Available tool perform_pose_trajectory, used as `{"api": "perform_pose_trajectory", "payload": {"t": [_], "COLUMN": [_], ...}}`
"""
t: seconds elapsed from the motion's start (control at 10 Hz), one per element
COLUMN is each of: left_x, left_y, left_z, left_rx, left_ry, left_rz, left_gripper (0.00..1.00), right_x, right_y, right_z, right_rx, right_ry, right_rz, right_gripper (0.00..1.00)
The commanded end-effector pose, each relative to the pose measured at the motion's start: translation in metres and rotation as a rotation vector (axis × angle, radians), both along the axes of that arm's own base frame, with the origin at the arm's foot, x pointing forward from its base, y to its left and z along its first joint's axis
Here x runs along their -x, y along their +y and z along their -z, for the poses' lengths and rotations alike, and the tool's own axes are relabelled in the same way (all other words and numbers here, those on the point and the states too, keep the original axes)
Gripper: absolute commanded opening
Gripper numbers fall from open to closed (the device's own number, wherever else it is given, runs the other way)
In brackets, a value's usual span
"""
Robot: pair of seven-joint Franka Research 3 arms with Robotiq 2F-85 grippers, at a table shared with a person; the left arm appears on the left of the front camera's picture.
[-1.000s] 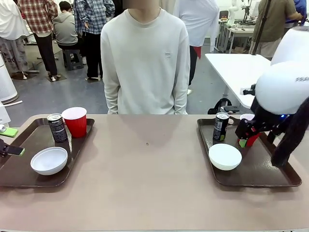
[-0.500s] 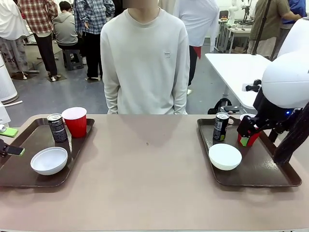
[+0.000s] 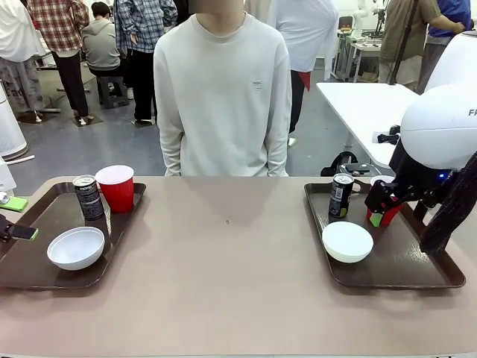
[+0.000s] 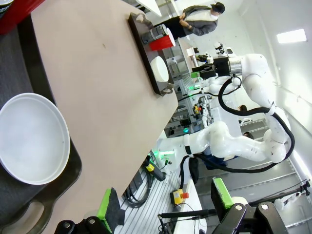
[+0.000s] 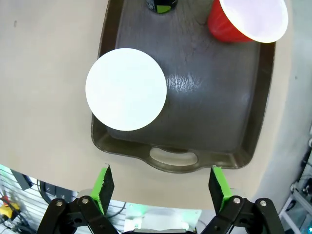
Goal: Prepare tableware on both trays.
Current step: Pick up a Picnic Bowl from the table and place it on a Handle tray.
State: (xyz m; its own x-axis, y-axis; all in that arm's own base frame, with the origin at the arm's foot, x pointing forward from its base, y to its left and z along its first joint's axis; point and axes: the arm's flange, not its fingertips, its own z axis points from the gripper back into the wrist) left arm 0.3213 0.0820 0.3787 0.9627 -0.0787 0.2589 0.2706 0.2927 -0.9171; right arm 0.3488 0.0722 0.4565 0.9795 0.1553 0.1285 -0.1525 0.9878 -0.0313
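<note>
Both sets look laid out. Left tray (image 3: 30, 257): bowl (image 3: 75, 247) at the near end, can (image 3: 89, 197) and red cup (image 3: 115, 187) side by side at the far end, so nothing is stacked or blocked. Right tray (image 3: 417, 272) is arranged the same: bowl (image 3: 347, 241), can (image 3: 340, 195), cup (image 5: 246, 19). Right gripper (image 5: 158, 187) is held above the tray's handle end, fingers apart, nothing held. Left gripper (image 4: 163, 214) is also spread and empty, just beside the left bowl. Task is judged nearly complete.

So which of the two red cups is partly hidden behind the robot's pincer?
The cup on the right-hand tray; the right pincer hangs in front of it. The other cup, on the left tray, stands in plain sight.
</note>
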Motion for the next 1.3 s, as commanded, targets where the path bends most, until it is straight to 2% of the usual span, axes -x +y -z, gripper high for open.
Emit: {"api": "perform_pose_trajectory", "payload": {"t": [0.0, 0.3, 0.4, 0.5, 0.6, 0.7, 0.8, 1.0, 1.1, 1.2], "left_x": [0.003, 0.003, 0.003, 0.003, 0.003, 0.003, 0.003, 0.003, 0.003, 0.003], "left_y": [0.003, 0.003, 0.003, 0.003, 0.003, 0.003, 0.003, 0.003, 0.003, 0.003], "left_z": [0.0, 0.0, 0.0, 0.0, 0.0, 0.0, 0.0, 0.0, 0.0, 0.0], "left_rx": [0.005, 0.005, 0.005, 0.005, 0.005, 0.005, 0.005, 0.005, 0.005, 0.005], "left_ry": [-0.014, -0.014, -0.014, -0.014, -0.014, -0.014, -0.014, -0.014, -0.014, -0.014], "left_rz": [0.012, 0.012, 0.012, 0.012, 0.012, 0.012, 0.012, 0.012, 0.012, 0.012], "left_gripper": [1.0, 1.0, 1.0, 1.0, 1.0, 1.0, 1.0, 1.0, 1.0, 1.0], "right_x": [-0.002, 0.0, 0.02, 0.041, 0.063, 0.078, 0.088, 0.101, 0.097, 0.093], "right_y": [0.001, 0.0, 0.005, -0.004, -0.037, -0.059, -0.066, -0.062, -0.062, -0.06], "right_z": [0.001, 0.0, -0.012, -0.023, -0.027, -0.022, -0.018, 0.008, 0.025, 0.045], "right_rx": [0.013, 0.0, -0.257, -0.408, -0.645, -0.826, -1.053, -1.25, -1.314, -1.361], "right_ry": [-0.015, 0.0, 0.096, 0.085, 0.115, 0.119, 0.08, 0.101, 0.108, 0.152], "right_rz": [0.008, 0.0, -0.065, -0.078, -0.097, -0.079, 0.028, 0.028, 0.051, 0.08], "right_gripper": [1.0, 1.0, 1.0, 1.0, 1.0, 1.0, 1.0, 1.0, 1.0, 1.0]}}
